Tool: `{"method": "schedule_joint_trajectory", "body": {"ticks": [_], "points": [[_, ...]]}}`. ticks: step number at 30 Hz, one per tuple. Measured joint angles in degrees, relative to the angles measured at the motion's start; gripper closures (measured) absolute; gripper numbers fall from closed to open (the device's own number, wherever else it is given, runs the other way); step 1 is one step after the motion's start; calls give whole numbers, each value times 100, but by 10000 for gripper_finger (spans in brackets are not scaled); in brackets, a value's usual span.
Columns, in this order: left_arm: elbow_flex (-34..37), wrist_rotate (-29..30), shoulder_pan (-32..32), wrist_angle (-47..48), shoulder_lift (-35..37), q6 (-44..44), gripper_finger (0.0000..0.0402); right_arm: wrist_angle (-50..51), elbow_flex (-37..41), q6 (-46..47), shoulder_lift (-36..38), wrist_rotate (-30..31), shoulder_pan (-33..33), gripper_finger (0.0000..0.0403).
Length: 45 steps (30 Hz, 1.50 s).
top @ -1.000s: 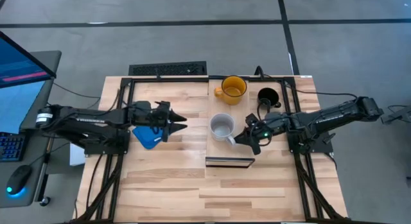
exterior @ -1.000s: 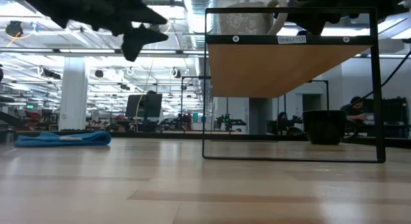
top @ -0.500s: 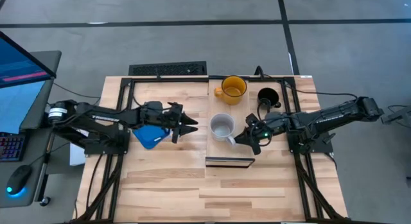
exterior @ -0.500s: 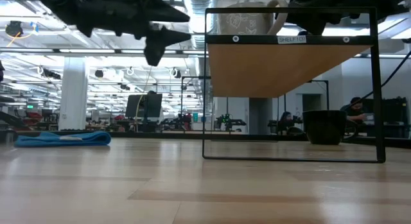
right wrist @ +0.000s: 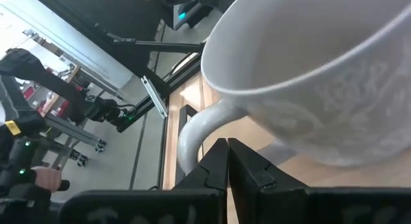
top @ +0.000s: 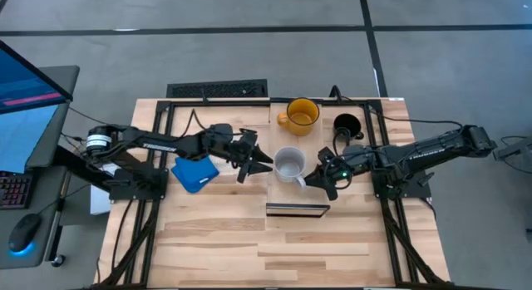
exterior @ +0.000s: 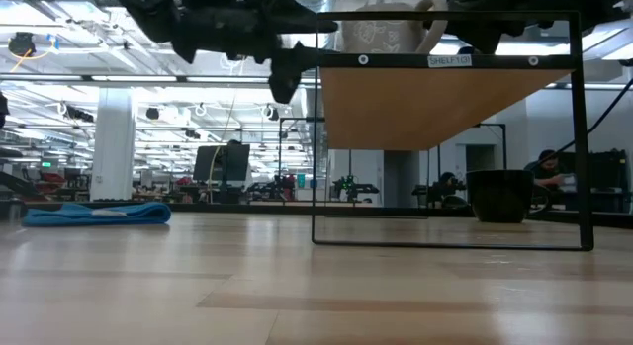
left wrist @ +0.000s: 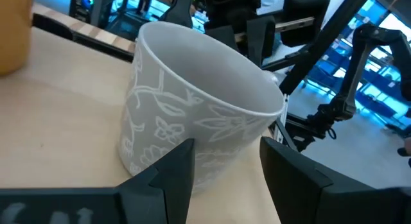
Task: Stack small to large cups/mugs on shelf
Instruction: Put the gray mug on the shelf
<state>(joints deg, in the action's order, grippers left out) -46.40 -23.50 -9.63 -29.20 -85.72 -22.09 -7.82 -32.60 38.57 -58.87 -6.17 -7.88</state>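
Note:
A grey mug (top: 288, 164) with a leaf pattern stands upright on the pale shelf (top: 314, 145). A yellow mug (top: 300, 114) stands farther back on the shelf. The black mug (top: 347, 125) stands on the table to the shelf's right. My left gripper (top: 267, 164) is open, level, just left of the grey mug (left wrist: 199, 115). Its two fingers point at the mug's wall and are short of it. My right gripper (top: 310, 179) is shut at the grey mug's handle side. My right gripper has its shut fingertips (right wrist: 218, 156) right at the grey mug's handle (right wrist: 192, 131). It comes from the table's right, slanting slightly down. I cannot tell whether the tips touch the handle. The mug stands on the shelf.
A blue cloth (top: 193, 174) lies on the table left of the shelf, under my left arm. The shelf's dark frame (exterior: 579, 137) rises from the table. A keyboard (top: 218, 90) lies at the far edge. Bare planks fill the near half of the table.
My left gripper has travelled toward the table's right edge, over the blue cloth, up to the grey mug's left side. It has stayed open and at about the same height. My right gripper and the yellow and black mugs have kept still; the grey mug has shifted slightly to the right.

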Motion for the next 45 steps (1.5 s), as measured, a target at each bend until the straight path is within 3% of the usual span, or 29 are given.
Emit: {"method": "schedule_joint_trajectory", "body": {"ticks": [8, 22, 37, 45], "points": [[-364, -331, -206, 10, -345, 62, 235, -13, 0, -2, 0, 0, 2, 369], [-412, -571, -588, -20, -351, 59, 235, -38, 0, -128, -42, -13, 279, 369], [-558, -1283, -640, 983, -343, -163, 235, 52, 0, -109, -42, -127, 273, 369], [-558, -999, -478, 672, -343, -161, 235, 154, 0, -105, -42, -133, 273, 369]]}}
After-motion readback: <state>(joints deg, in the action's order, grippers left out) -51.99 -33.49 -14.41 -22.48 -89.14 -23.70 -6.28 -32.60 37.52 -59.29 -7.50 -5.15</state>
